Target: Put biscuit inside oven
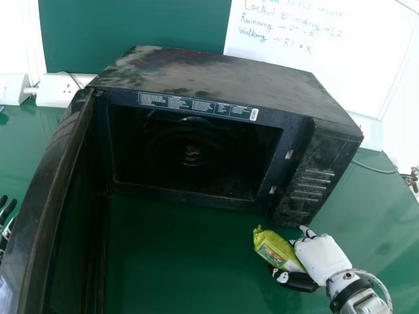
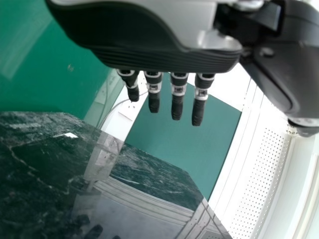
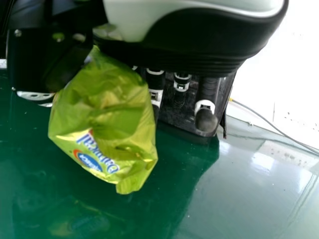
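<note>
Just before the oven (image 1: pixel 229 72)'s right end, the right hand (image 1: pixel 322 257) clamps the biscuit packet (image 1: pixel 276 248) between fingers and thumb; the left hand (image 1: pixel 6 210), fingers straight, is beyond its left end.

Black oven (image 1: pixel 222 75) on green table (image 1: pixel 183 255)

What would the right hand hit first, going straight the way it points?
Likely the oven, near the foot of its button panel, just past the hand; the depth between them is unclear.
</note>
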Available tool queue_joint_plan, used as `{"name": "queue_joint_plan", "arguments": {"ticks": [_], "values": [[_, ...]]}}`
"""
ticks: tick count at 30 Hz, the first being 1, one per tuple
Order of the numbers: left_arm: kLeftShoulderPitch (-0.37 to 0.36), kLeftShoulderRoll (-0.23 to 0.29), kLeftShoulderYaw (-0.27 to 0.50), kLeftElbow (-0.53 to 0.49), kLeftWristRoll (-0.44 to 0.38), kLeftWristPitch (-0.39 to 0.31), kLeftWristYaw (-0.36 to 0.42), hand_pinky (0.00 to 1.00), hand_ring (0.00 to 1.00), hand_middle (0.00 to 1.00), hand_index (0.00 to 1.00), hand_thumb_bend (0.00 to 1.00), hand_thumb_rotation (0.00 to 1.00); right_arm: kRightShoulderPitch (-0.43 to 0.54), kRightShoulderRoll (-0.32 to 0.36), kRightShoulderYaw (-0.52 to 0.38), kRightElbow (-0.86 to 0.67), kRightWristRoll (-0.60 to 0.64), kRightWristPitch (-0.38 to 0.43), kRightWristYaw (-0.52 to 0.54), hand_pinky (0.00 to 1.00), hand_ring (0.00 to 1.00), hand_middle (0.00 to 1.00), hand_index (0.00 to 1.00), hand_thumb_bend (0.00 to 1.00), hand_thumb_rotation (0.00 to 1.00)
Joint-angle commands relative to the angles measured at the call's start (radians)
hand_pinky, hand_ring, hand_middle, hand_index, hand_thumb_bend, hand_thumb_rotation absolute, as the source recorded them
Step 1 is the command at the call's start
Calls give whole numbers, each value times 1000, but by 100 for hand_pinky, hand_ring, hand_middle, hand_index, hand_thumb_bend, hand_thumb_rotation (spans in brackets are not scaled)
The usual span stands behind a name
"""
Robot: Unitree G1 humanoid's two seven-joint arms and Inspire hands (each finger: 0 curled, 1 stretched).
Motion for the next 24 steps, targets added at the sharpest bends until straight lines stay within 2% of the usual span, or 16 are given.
{"name": "queue_joint_plan", "arguments": {"ticks": [1,14,17,24], "values": [[18,1,-8,-21,-17,10,1,82,85,90,93,100,93,30,14,29,23,9,-2,28,4,0,48,48,51,0],[22,8,-6,-22,-48,27,1,77,82,87,91,100,94,9,28,2,-7,54,-33,-46,3,0,48,48,51,0],[23,8,-8,-26,-46,32,4,74,81,86,90,100,95,12,31,-7,-35,56,-69,-88,3,0,48,48,51,0],[20,10,-8,-23,-64,38,0,75,81,86,90,100,99,9,55,-27,-93,112,-124,-83,4,0,48,48,51,0]]}}
